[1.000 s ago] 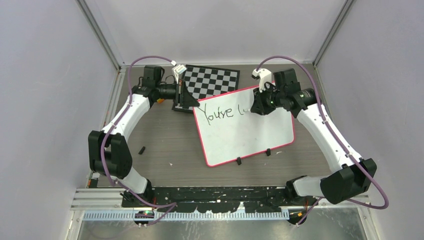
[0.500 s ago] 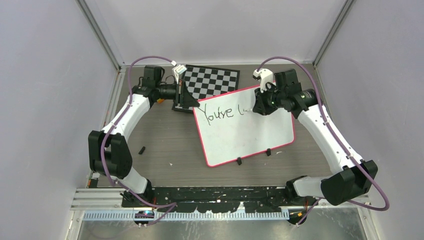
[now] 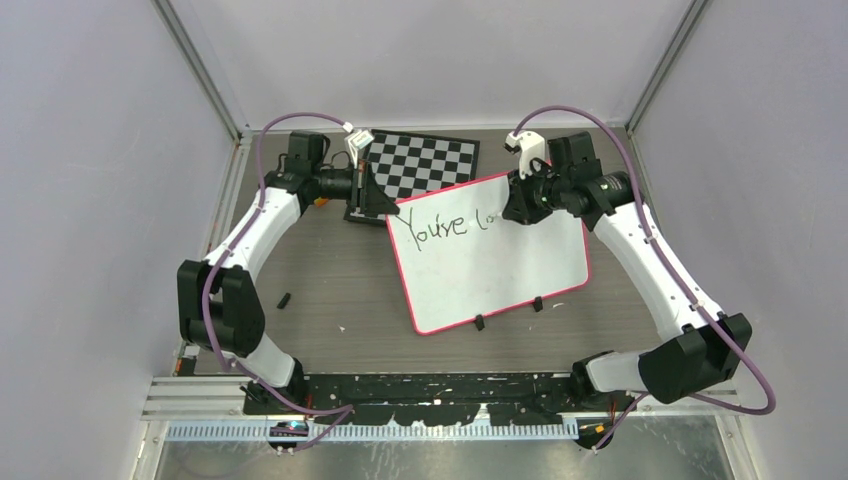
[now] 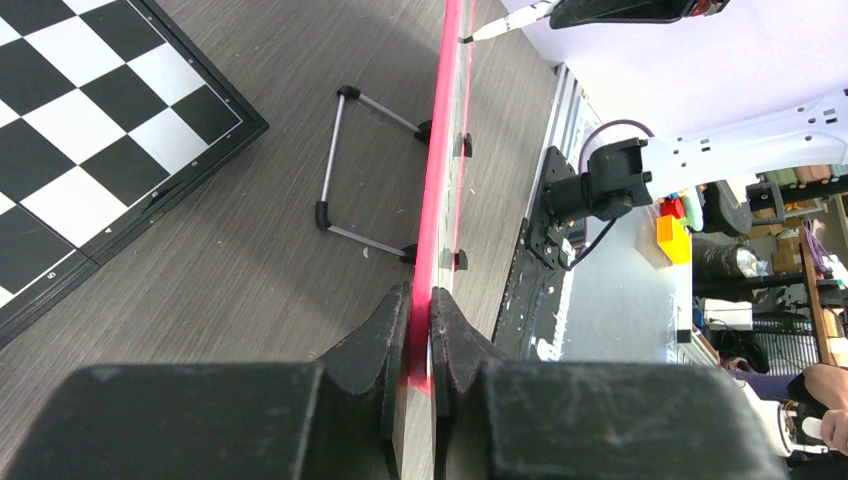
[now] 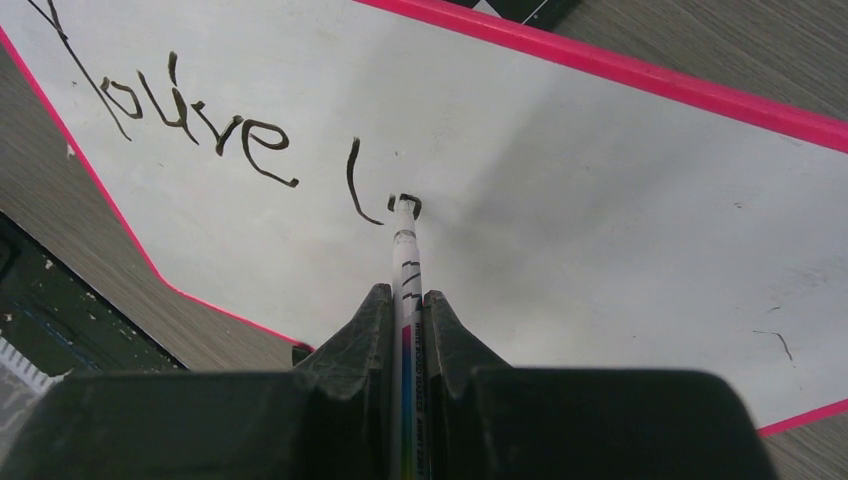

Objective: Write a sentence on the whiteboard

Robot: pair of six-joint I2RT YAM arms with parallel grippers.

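Note:
The whiteboard (image 3: 490,262), white with a pink-red frame, stands tilted on the table, two black clips on its near edge. It also shows in the right wrist view (image 5: 620,190). The sentence (image 3: 440,226) reads "You're l" with a partly drawn "o" (image 5: 405,204) after it. My left gripper (image 3: 383,205) is shut on the board's far-left corner; the pink edge (image 4: 440,150) runs between its jaws (image 4: 420,300). My right gripper (image 5: 405,300) is shut on a white marker (image 5: 404,255), whose tip touches the board at the last letter. In the top view the right gripper (image 3: 518,205) is over the board's far edge.
A black-and-white checkerboard (image 3: 420,165) lies behind the whiteboard, also in the left wrist view (image 4: 90,130). The board's wire stand (image 4: 345,160) rests on the wooden table. A small black object (image 3: 284,299) lies on the table at left. Black rail (image 3: 430,385) along the near edge.
My right gripper has moved a little to the right and farther back with the marker, adding the start of a letter after the "l". The left arm has not moved.

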